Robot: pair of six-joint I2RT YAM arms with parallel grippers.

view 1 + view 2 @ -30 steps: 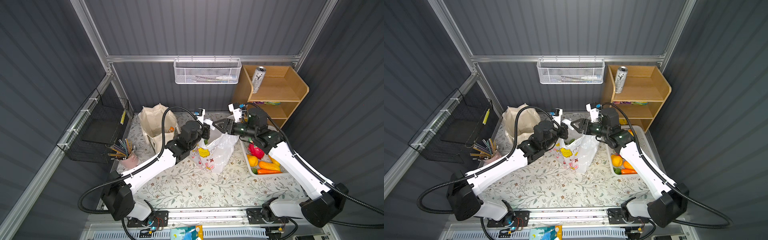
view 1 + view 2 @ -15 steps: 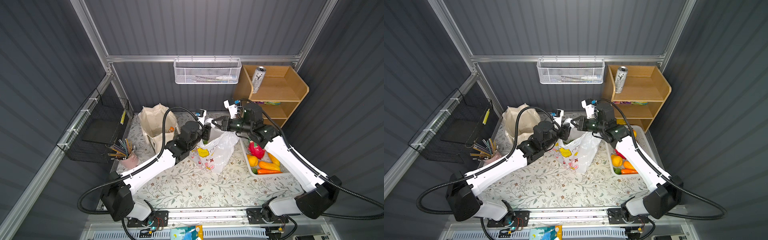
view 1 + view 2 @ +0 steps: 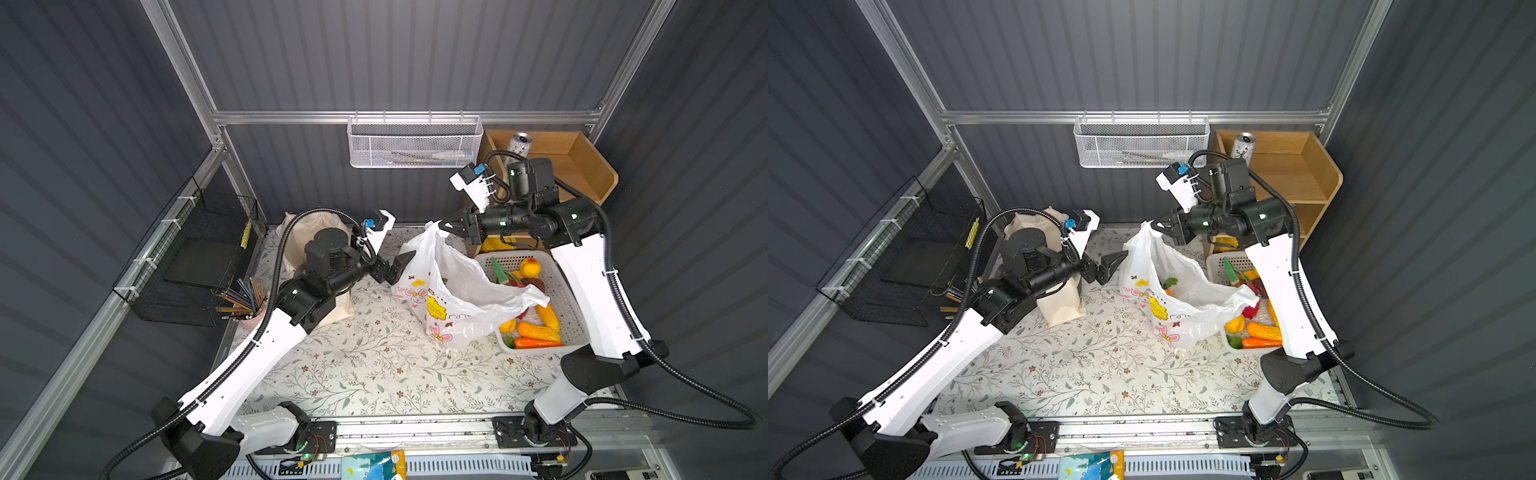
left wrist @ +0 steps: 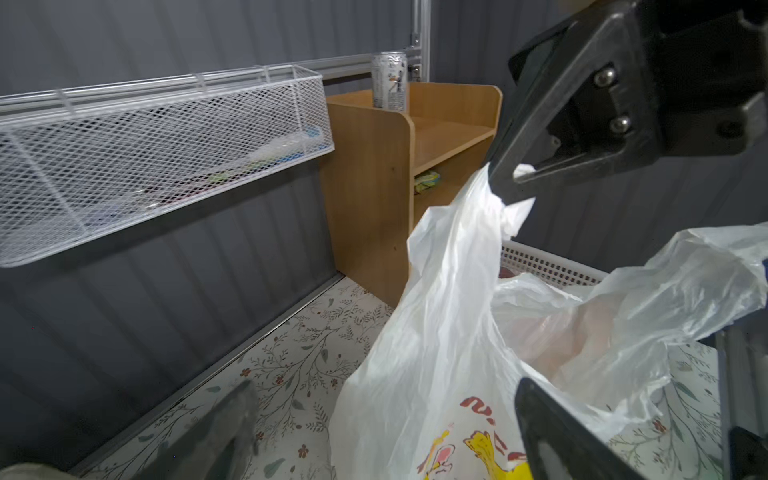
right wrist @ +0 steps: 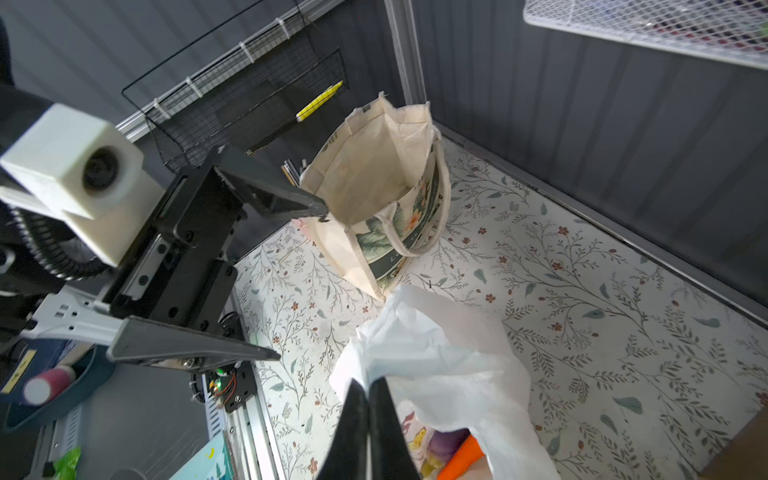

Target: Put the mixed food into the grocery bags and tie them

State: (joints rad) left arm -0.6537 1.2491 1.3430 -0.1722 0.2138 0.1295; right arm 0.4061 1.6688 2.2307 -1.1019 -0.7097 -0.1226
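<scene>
Letting go, the left gripper [image 3: 401, 267] now stands wide open just beside the white plastic bag [image 3: 465, 286]. The right gripper [image 3: 443, 227] has pinched shut on the bag's handle [image 3: 433, 235], and the bag hangs under its tips. Tying probably comes next.
</scene>
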